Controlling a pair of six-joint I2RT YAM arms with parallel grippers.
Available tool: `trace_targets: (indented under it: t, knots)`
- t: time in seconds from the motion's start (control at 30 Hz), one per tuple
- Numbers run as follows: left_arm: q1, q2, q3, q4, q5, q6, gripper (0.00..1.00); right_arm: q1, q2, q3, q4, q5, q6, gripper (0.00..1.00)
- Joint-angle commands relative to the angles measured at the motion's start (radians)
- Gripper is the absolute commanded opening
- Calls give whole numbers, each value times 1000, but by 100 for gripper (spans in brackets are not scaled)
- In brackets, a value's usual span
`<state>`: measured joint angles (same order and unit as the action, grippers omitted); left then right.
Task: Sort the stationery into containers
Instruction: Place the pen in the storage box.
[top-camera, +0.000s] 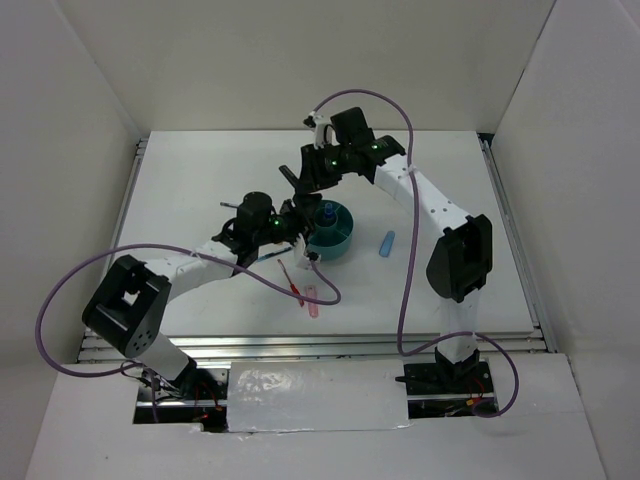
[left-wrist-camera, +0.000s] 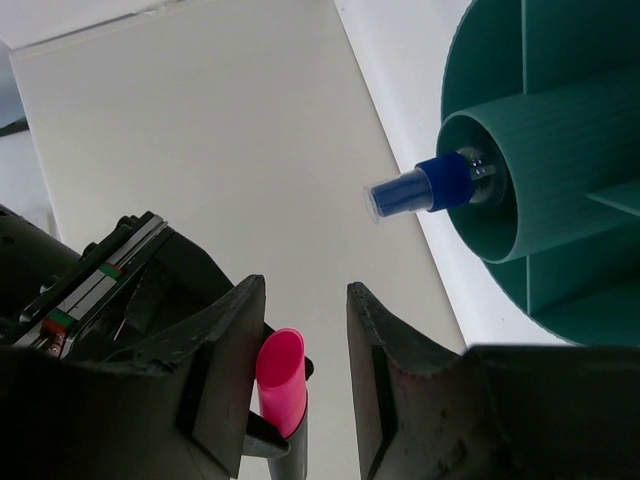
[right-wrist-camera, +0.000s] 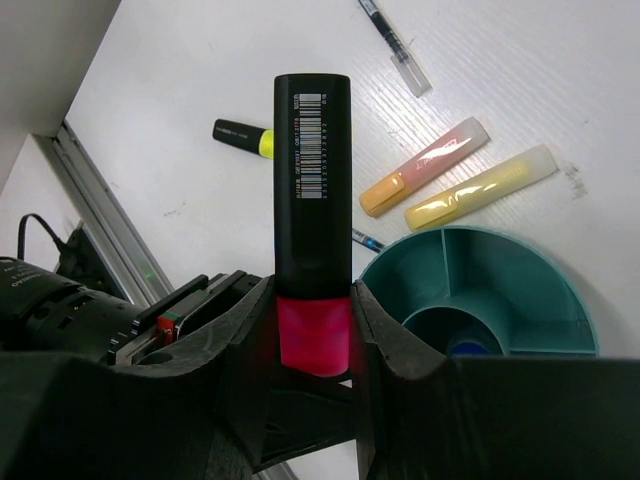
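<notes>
One clear blue-capped bottle sat in the round teal plastic organiser bowl; a stubby orange marker and a yellow marker lay outside on the tabletop. My right hand clamped a black marker; my left hand stood part-open around the marker's pink end.

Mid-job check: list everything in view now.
organiser: one, teal, mid-table
bottle: one, blue-capped, organiser's central cup
orange marker, yellow marker: one each, beside organiser
highlighter: one, black and yellow, near them
thin pen: one, clear, farther out
light-blue marker: one, right of organiser
red pen, pink marker: one each, table's near side
black marker: one, pink-ended, held
left gripper: one, black, open around black marker's pink end
right gripper: one, black, shut on black marker
</notes>
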<state>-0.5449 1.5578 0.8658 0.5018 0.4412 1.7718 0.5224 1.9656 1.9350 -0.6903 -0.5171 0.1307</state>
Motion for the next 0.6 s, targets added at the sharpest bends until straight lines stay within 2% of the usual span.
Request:
trace_targets:
  t: [0.0,0.13,0.27,0.57]
  knots:
    - [7,-30,1,89,-73,-35,50,33,-53,-22,-29,8,6,0]
    - [8,-73,-14,60,-85,-61,52,31,-65,-33,-31,11,-15,0]
    - [20,-107,-50,72,-70,-78,58,27,-65,-36,-40,12,-40,0]
    - [28,-107,-60,109,-122,-80,58,30,-76,-48,-41,-20,-36,0]
